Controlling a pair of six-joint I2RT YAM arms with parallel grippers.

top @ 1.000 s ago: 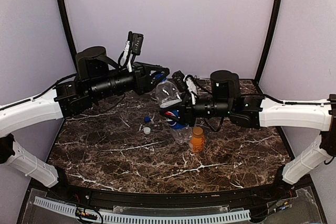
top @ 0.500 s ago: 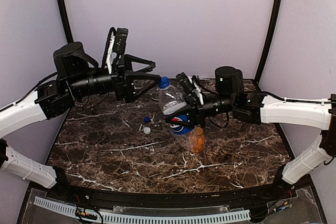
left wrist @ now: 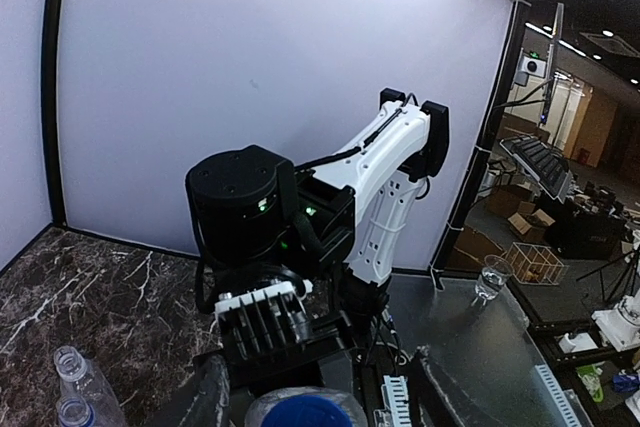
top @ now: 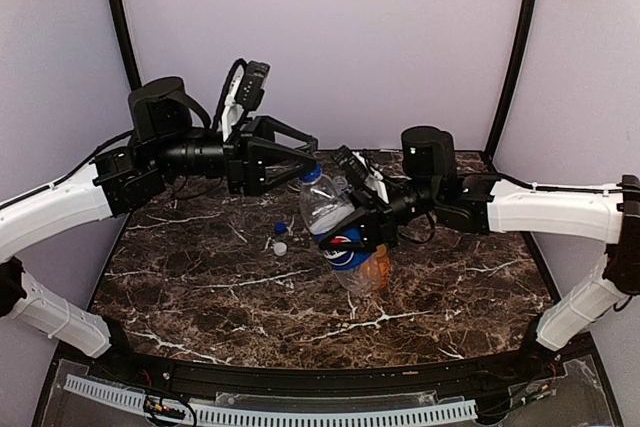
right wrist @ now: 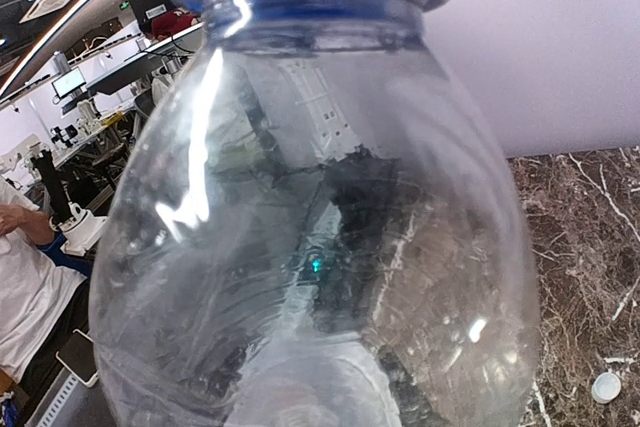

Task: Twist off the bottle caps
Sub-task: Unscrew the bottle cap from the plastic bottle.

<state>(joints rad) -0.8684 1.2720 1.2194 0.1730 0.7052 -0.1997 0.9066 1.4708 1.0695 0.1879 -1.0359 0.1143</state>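
My right gripper point(top: 352, 230) is shut on the clear Pepsi bottle point(top: 325, 205) at its blue label and holds it tilted above the table. The bottle's blue cap point(top: 313, 175) is on and points up-left. My left gripper point(top: 308, 169) is open, with its jaws on either side of that cap and a gap on each side. In the left wrist view the cap point(left wrist: 305, 414) sits at the bottom edge between my fingers point(left wrist: 205, 402). The bottle point(right wrist: 320, 247) fills the right wrist view and hides those fingers. The short orange bottle point(top: 378, 267) stands behind it.
A small blue cap point(top: 281, 228) and a white cap point(top: 280, 247) lie on the marble table point(top: 200, 277), left of the held bottle. The white cap also shows in the right wrist view point(right wrist: 605, 387). Two clear open bottle necks point(left wrist: 75, 387) show low left in the left wrist view.
My left gripper drew back up and left from the cap, opened wide, then came back around it. The right gripper moved toward the front and tilted the bottle a little. The cap stays on.
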